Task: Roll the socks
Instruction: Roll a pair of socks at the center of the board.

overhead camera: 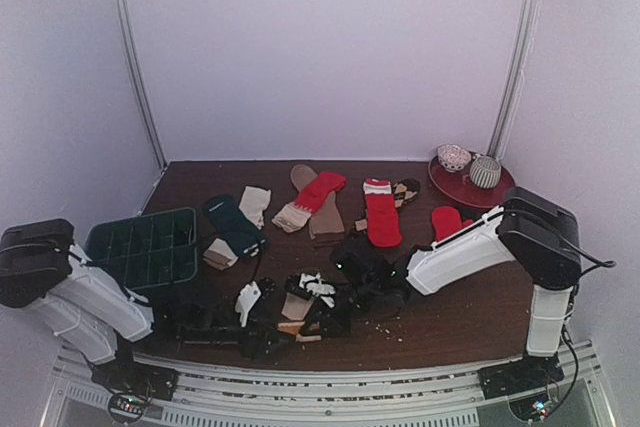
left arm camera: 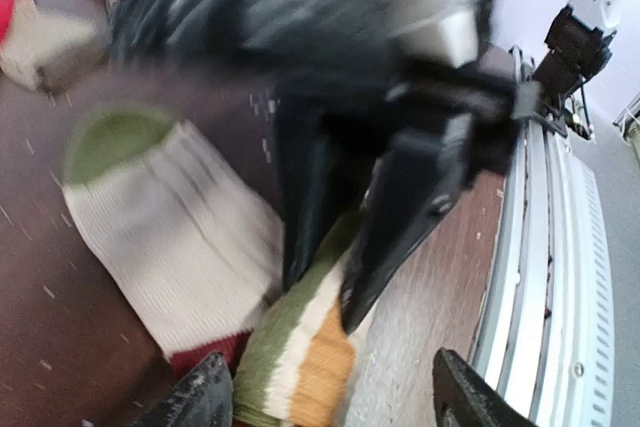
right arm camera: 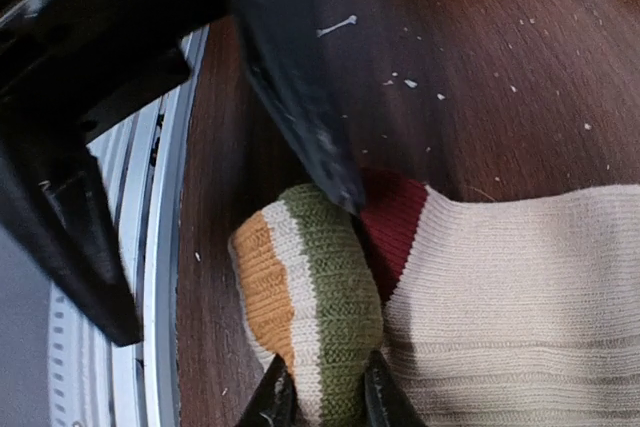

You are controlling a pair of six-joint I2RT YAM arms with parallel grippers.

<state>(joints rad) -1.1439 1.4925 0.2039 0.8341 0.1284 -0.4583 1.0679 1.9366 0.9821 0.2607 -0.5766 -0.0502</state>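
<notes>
Cream ribbed knitted sock, green at the toe and banded red, green, cream and orange at the cuff: lay flat on the dark brown wooden table, close to the front edge and its silver rail, the striped cuff turned over on itself into a small fold. Was pinched at that fold by the right gripper, fingertips set narrow on either side of the green band and pressed into the knit. Was straddled at the same end by the left gripper, jaws spread wide, one tip down where red met green, the other well off the fabric toward the rail; held nothing. Seen farther back, across the middle of the table and apart from both grippers: a dark teal sock, a small cream sock just beside it, a red sock with a pale patterned cuff lying across a tan sock, a plain red sock with a white cuff, an argyle sock just beside that, and a short red sock. Seen at the left: a dark green gridded plastic tray. Seen at the back right: a round red plate bearing two patterned bowls.
</notes>
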